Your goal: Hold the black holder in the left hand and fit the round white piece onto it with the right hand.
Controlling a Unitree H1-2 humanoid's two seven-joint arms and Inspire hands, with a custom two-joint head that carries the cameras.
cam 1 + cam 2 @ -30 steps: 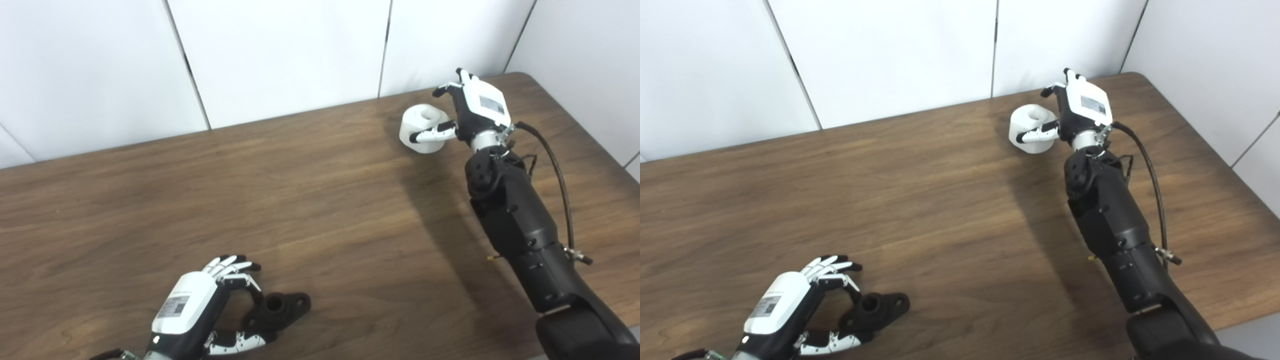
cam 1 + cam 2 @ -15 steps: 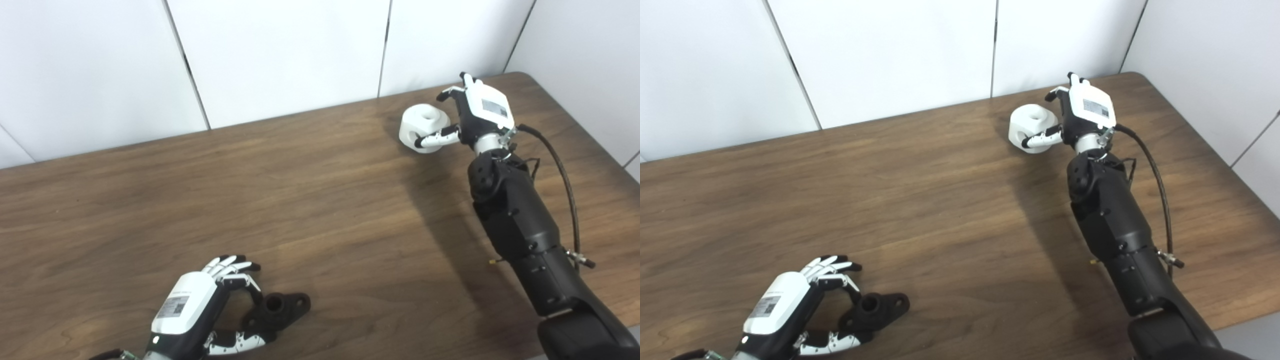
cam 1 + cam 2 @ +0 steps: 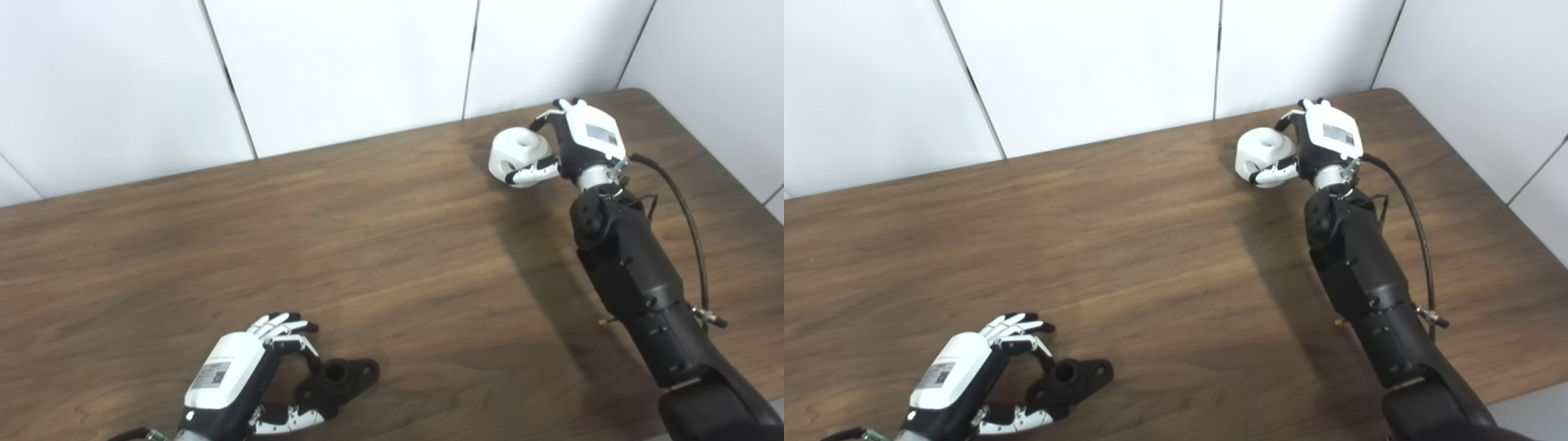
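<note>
The right hand [image 3: 579, 144] wraps its fingers and thumb around the white piece [image 3: 517, 153] at the far end of the surface [image 3: 392, 245]. The left hand [image 3: 245, 380] curls around the holder [image 3: 337, 380] lying near the front edge. The piece is round, so it may slip if the grip is loose.

The left hand [image 3: 245, 376] is held low at the near edge, fingers [image 3: 283, 323] curled and thumb [image 3: 288, 419] spread around the holder [image 3: 340, 378]. The right arm [image 3: 637, 288] is stretched far forward, its hand [image 3: 572, 144] closed on the white piece [image 3: 514, 153].
</note>
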